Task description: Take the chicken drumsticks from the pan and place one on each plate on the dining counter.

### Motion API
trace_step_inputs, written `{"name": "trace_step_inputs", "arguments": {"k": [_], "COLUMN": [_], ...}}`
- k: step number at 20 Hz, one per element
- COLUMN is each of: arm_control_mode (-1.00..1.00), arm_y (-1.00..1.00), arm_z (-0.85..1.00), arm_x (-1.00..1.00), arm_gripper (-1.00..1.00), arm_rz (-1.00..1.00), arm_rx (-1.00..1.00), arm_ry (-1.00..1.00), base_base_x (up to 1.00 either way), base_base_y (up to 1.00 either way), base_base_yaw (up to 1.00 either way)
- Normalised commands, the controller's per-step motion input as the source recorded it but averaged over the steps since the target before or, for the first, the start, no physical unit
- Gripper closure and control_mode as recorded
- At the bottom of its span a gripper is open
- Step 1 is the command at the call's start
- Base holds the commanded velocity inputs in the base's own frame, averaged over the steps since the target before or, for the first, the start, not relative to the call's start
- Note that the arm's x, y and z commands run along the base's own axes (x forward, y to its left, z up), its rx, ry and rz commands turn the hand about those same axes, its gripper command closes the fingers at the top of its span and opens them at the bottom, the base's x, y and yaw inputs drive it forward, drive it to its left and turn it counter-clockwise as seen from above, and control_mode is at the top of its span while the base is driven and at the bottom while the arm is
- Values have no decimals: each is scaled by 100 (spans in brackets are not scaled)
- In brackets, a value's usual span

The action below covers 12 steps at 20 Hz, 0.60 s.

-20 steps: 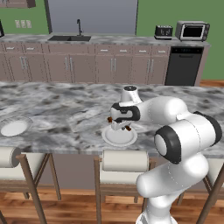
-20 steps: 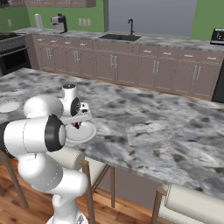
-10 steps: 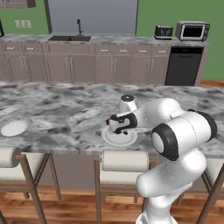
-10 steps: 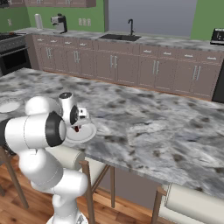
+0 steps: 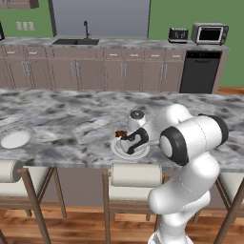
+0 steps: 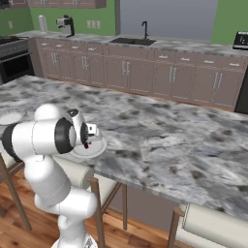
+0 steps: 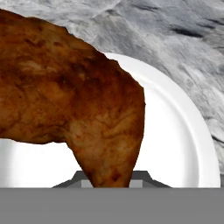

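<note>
Plate, far left (image 5: 15, 139): white and bare, lying on the counter (image 5: 66, 121) well apart from the arm.
Plate, centre (image 5: 137, 151): white, directly beneath the gripper; the hand view shows its rim (image 7: 192, 131) curving round under the meat.
Drumstick (image 7: 74, 109): browned, held just above the centre plate (whether it touches the plate cannot be told); a brown end shows beside the gripper in the left base view (image 5: 120, 134).
Gripper (image 5: 129, 141): jaws not fully shut, pinched on the drumstick, pointing down at the plate; also seen from the right base view (image 6: 86, 140).
Handling, judged: light, firm along the bone, softer in the thick meat, with a browned skin likely to be somewhat slick (a loose pinch could let it swivel).
Hold, judged: across the narrow bone end, where the jaws span it most easily.
Progress, judged: this drumstick is about ready to be released; the far-left plate has not yet received one.
</note>
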Motion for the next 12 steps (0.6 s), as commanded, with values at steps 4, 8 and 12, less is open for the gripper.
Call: {"name": "trace_step_inputs", "arguments": {"k": [4,8,12], "arm_control_mode": [-100,-100,-100], "arm_y": [0,0,0], "arm_z": [-7,-3,0], "arm_x": [14,1,0], "arm_gripper": [100,-100,-100], "arm_rz": [-5,-5,-3], "arm_rx": [0,0,0], "arm_ry": [-1,0,0], "base_base_x": [0,0,0], "base_base_y": [0,0,0], "base_base_yaw": [0,0,0]}}
